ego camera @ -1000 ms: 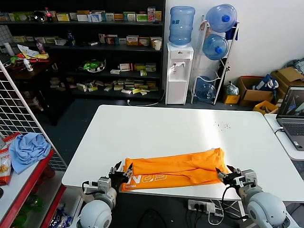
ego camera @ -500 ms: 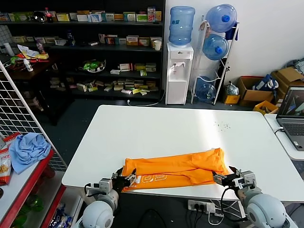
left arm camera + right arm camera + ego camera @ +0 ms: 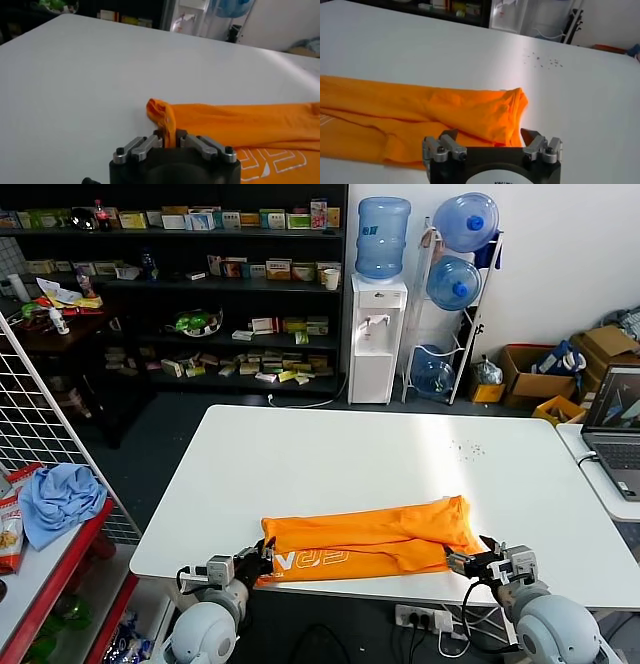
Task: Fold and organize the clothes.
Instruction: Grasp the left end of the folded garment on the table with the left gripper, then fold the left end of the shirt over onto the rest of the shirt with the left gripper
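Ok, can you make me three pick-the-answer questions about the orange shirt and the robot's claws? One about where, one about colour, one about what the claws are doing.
1. Where does the T-shirt lie?
A. on the near edge of the white table
B. on the red shelf
C. on the floor

2. What colour are the letters on it?
A. black
B. white
C. blue

3. What is the left claw doing?
A. hanging open above the shirt
B. pinching a fold of the shirt
C. holding a bottle

Answers:
1. A, the head view shows it stretched along the table's near edge.
2. B, pale block letters show near its left end.
3. B, orange cloth sits squeezed between its fingers, while the right claw stands open at the other end.
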Available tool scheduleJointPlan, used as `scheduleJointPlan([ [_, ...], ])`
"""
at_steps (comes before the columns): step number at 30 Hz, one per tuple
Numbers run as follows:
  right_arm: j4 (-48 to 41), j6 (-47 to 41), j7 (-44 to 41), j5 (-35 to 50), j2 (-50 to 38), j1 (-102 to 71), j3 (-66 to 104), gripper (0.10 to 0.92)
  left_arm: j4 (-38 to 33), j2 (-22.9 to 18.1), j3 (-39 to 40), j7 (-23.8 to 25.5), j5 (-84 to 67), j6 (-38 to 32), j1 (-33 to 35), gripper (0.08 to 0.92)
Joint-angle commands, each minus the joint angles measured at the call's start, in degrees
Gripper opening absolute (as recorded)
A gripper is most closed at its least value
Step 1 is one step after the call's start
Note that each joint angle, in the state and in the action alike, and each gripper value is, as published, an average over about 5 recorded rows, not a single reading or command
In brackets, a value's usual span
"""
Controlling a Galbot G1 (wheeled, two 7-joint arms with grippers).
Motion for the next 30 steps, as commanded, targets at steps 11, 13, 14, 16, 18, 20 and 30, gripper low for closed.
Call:
scheduleJointPlan([
  [11,0.65,3.42,0.92,-2.06,1.04,0.46,-0.18,0.823,8.19,11.88,-12.11,-0.31,-3.84,2.03,-6.64,0.121],
  [13,0.73,4.16,0.88,-2.70,1.08,0.32,-0.02,0.823,9.60,13.81,-13.37,-0.17,-4.16,1.53,-7.63,0.121],
  [14,0.72,4.50,0.88,-3.06,1.14,0.25,0.05,0.823,9.82,14.54,-13.68,-0.21,-4.23,1.31,-7.94,0.121],
  [16,0.67,5.27,0.90,-4.01,1.40,0.08,0.07,0.823,9.11,15.49,-13.83,-0.52,-4.29,1.10,-8.21,0.121],
  [18,0.67,5.88,0.96,-5.12,1.75,-0.08,-0.17,0.823,6.76,15.46,-13.32,-1.11,-4.36,1.31,-7.92,0.121],
  [20,0.73,6.18,1.07,-5.86,2.05,-0.21,-0.51,0.823,3.31,14.73,-12.27,-1.85,-4.45,1.82,-7.25,0.121],
  [30,0.16,7.08,2.19,-7.29,2.29,-0.48,-0.70,0.823,-10.65,7.23,-2.59,-5.61,-7.46,3.81,-5.47,0.121],
])
